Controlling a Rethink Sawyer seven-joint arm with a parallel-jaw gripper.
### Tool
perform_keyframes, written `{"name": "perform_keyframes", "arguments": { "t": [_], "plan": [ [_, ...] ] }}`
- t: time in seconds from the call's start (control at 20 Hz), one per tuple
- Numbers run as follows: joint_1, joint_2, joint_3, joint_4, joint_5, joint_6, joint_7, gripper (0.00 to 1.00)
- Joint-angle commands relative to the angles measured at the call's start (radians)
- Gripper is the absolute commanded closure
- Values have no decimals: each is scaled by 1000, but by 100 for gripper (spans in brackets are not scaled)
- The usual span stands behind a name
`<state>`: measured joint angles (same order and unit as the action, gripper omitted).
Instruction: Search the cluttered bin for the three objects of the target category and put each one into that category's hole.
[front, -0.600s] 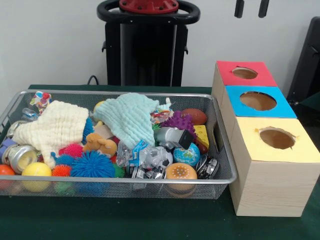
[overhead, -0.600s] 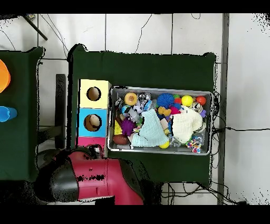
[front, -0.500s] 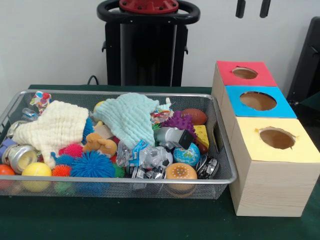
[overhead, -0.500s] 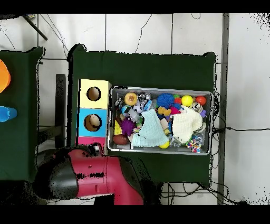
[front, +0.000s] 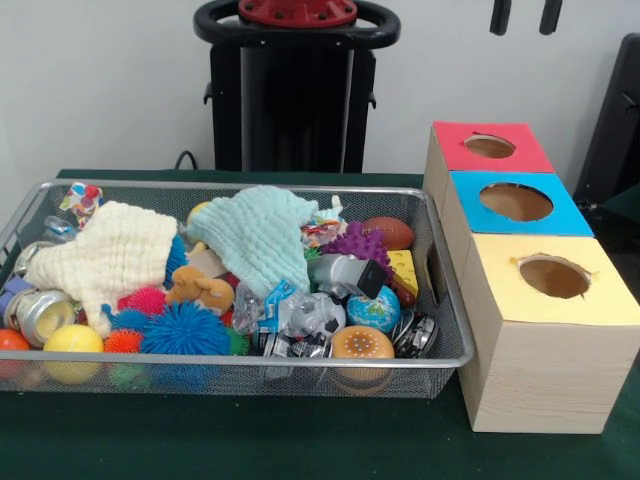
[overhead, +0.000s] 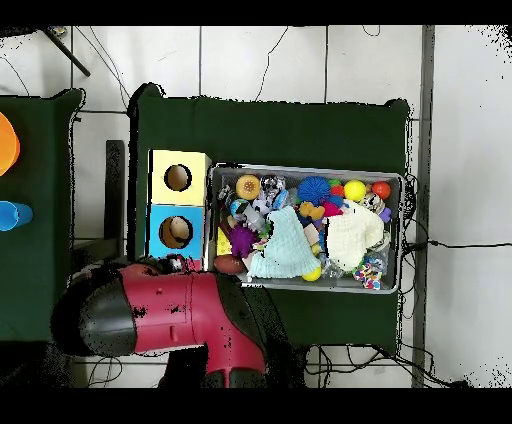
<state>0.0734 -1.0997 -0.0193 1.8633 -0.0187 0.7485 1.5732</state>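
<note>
1. At the top right of the front view, only the two dark tips of the gripper (front: 524, 15) show, parted with a clear gap between them and holding nothing, above the red box (front: 489, 147).
2. The wire bin (front: 300, 366) fills the left and centre of the frame, packed with toys beneath a cream cloth (front: 110, 255) and a mint cloth (front: 262, 236).
3. The task's targets cannot be named from the frames; likely candidates sit in the bin, such as a blue spiky ball (front: 184, 330), a globe ball (front: 374, 310) and a brown football (front: 388, 233).
4. Judged step: the search has not begun; no object is lifted.
5. Next move calls for travelling left over the bin, descending, and probably shifting a cloth aside.
6. The blue box (front: 518, 204) and yellow box (front: 552, 279) wait at right on the green counter (front: 230, 440).
</note>
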Motion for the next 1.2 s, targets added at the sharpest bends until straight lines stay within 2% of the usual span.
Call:
{"name": "perform_keyframes", "arguments": {
  "t": [0.05, 0.4, 1.2],
  "plan": [
    [-30, 57, 13, -27, 27, 92, 181, 0],
    [-35, 50, 7, -11, 29, 84, 167, 0],
    [-62, 131, 30, -129, 11, 151, 138, 0]
  ]
}}
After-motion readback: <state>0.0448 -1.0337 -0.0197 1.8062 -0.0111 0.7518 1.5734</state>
